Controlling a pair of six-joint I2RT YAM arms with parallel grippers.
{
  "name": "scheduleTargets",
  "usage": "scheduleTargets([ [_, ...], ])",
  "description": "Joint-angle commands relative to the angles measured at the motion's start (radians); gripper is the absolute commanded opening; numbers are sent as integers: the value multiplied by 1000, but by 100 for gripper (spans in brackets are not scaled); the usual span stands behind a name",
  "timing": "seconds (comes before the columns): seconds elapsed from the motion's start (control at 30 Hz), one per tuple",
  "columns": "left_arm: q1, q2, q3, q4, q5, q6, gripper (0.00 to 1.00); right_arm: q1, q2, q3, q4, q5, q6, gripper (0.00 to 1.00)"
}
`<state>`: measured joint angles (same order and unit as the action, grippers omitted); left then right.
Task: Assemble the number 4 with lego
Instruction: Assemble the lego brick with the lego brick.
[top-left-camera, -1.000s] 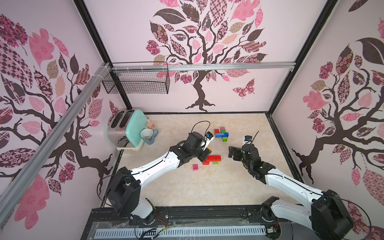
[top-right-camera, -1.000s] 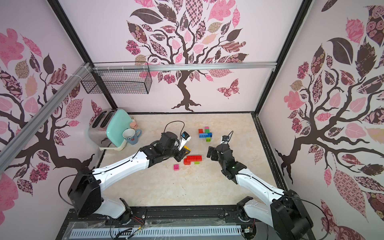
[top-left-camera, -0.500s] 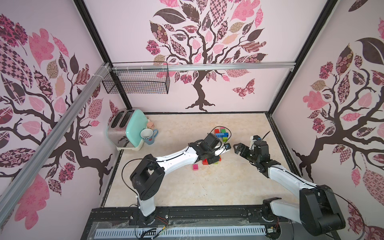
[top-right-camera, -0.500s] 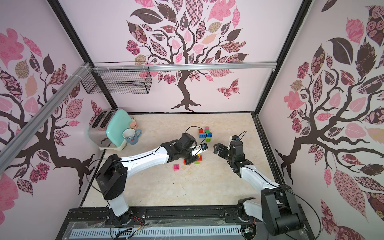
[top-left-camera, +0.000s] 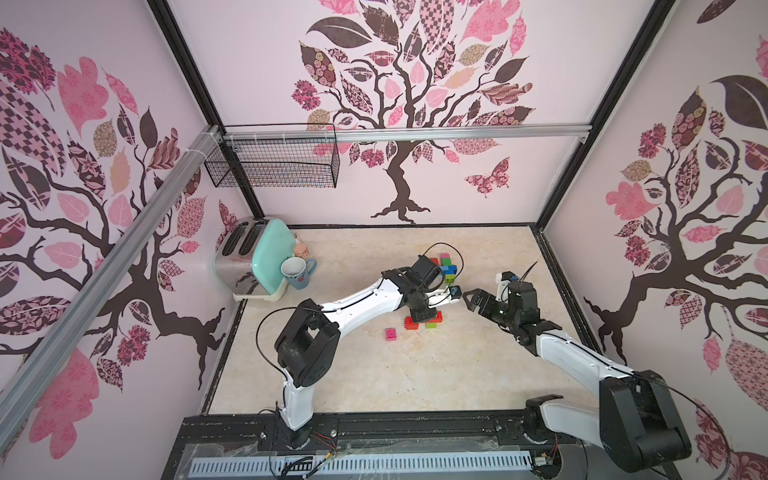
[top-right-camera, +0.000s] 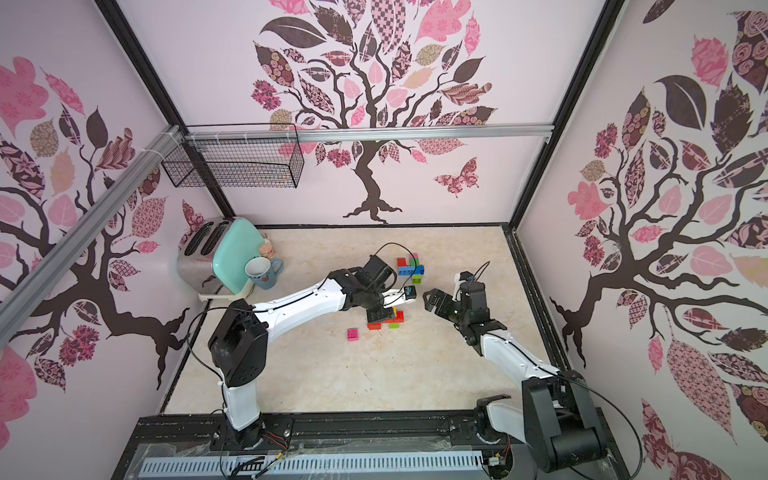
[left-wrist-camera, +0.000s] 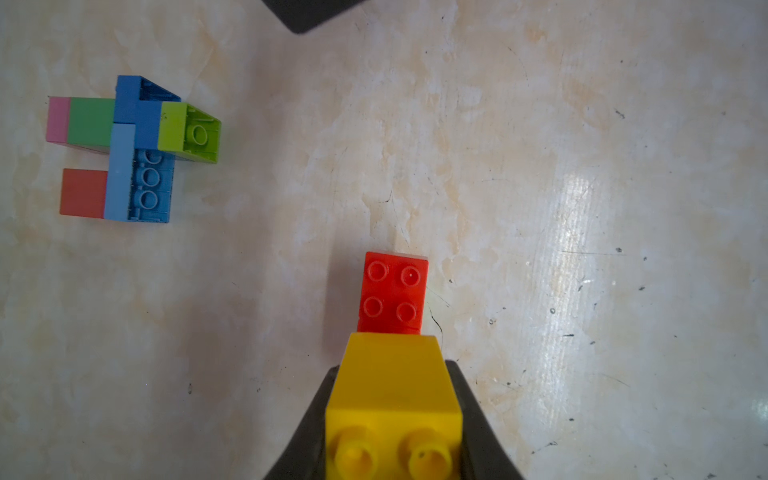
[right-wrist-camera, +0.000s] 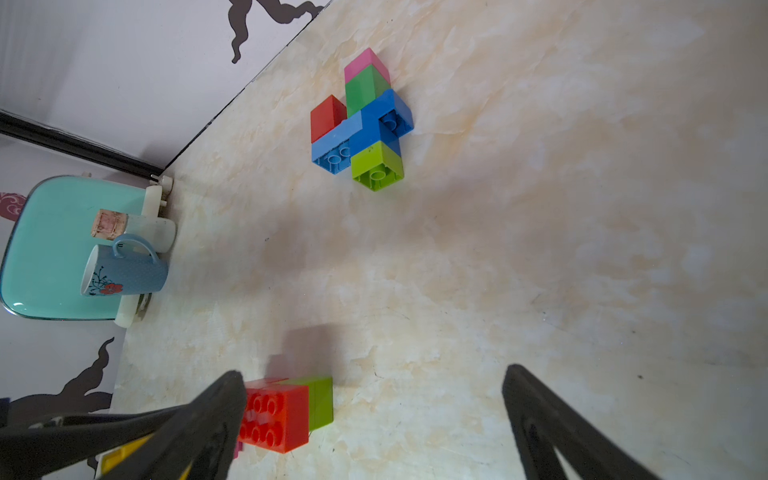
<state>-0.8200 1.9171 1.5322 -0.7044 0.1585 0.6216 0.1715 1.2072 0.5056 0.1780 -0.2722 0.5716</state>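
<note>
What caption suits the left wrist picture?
Jaws grip a yellow brick close to a red brick, joined coloured bricks lying apart.

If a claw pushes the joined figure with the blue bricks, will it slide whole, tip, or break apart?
Lying flat and wide, the brick figure likely slides, not tips. The tabletop shines, so drag seems low. Pushing the projecting lime brick may turn it or loosen that joint.

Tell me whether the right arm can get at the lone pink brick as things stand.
Probably not straight on: the left hand, shut on a yellow brick, hangs over the red and green bricks, between the open right hand and the pink brick.
</note>
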Motion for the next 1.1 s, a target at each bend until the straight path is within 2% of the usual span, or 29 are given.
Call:
scheduleTargets([
  [0.0, -3, 26, 64, -31, 2, 18, 0, 1, -17, 25, -21, -15, -25, 99],
  [0.4, -13, 61, 69, 15, -15, 22, 0, 0, -12, 40, -39, -37, -59, 100],
  [0.73, -6, 107, 100, -43, 22, 90, 0, 0, -9, 41, -39, -45, -60, 99],
  [1.07, 5, 108, 103, -57, -7, 82, 0, 1, -8, 43, -41, -53, -63, 99],
])
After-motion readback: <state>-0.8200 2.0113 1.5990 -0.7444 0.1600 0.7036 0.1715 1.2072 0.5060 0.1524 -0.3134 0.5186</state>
